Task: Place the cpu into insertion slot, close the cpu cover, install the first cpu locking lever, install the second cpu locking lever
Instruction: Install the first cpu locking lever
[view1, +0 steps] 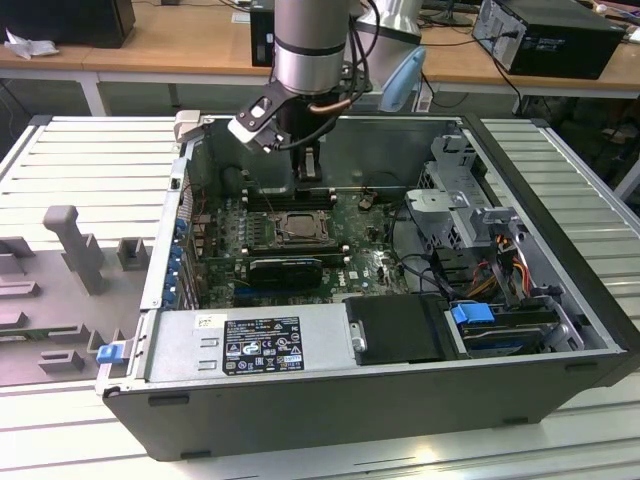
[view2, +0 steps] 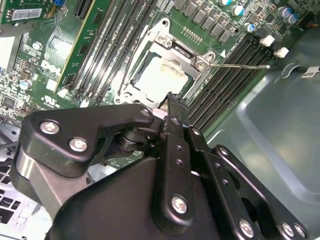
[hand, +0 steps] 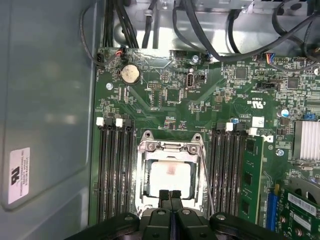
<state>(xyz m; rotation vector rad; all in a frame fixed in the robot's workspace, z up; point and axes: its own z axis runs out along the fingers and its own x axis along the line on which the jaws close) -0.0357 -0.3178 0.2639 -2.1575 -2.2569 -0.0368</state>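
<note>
CPU (hand: 170, 175) sits seated in the insertion slot (view1: 278, 222), near the middle of the motherboard (hand: 170, 100), w/ banks of memory slots (hand: 115, 170) on either side. The cpu cover (hand: 169, 147) looks lowered over it, its silvery frame ringing the pale chip top, so placing & closing appear done. One locking lever (view2: 240, 65), a thin wire rod, juts from a corner of the socket out across the memory slots in the second wrist view and looks unlatched; the lever stage seems to be the step in hand. End effector (hand: 170, 196) hangs just over the socket's edge, fingers (hand: 164, 197) pressed together w/ nothing between them. Latching likely calls for fine tip contact on that slim rod, pushed down & tucked under its hook w/o scraping the board. The open PC case (view1: 400, 400) lies on a ribbed metal surface (view1: 90, 160).
</note>
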